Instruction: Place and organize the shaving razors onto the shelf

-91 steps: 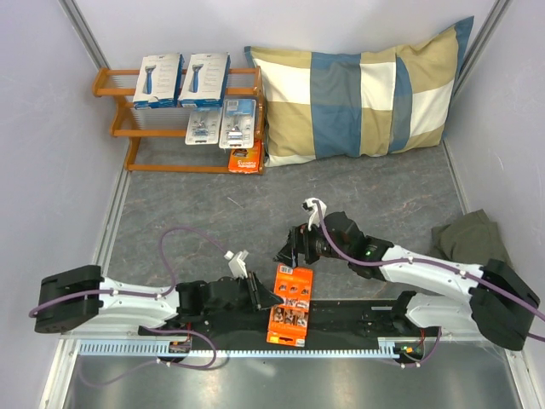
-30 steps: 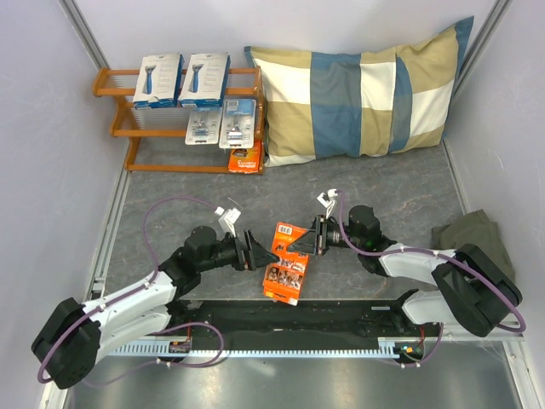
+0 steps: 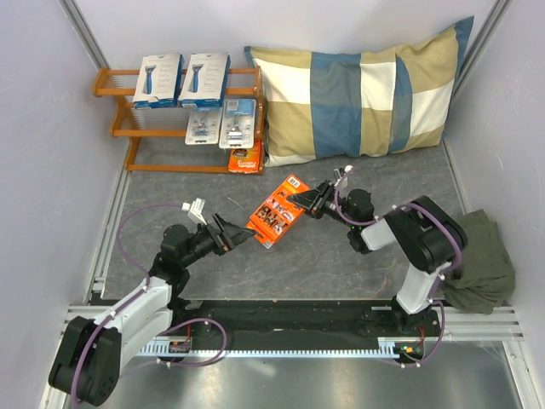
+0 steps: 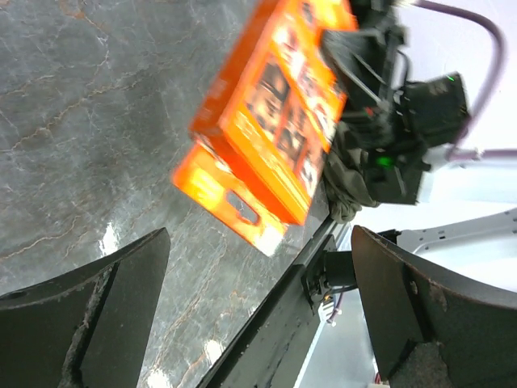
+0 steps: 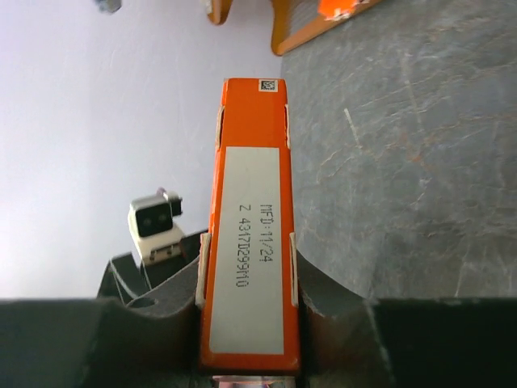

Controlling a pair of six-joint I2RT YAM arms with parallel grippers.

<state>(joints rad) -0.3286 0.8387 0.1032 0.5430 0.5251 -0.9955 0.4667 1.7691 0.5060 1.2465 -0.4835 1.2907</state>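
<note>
Top external view: the shelf (image 3: 170, 168) already carries five packs (image 3: 204, 78), and in the last second we have carried the sixth, the orange pack (image 3: 278, 210), away from our bases toward it (roughly midway now). Our right gripper (image 3: 317, 198) clamps its edge. Our left gripper (image 3: 243, 236) gapes wide beside it, empty. The edge label (image 5: 252, 250) reads "MFD:11/24"; the brand is illegible.

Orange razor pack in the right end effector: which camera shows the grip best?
Right wrist: the orange pack sits edge-on, clamped between both fingers of the right end effector. Top external shows it tilted between the arms, with the grip small. Left wrist shows its printed face, blurred.
</note>
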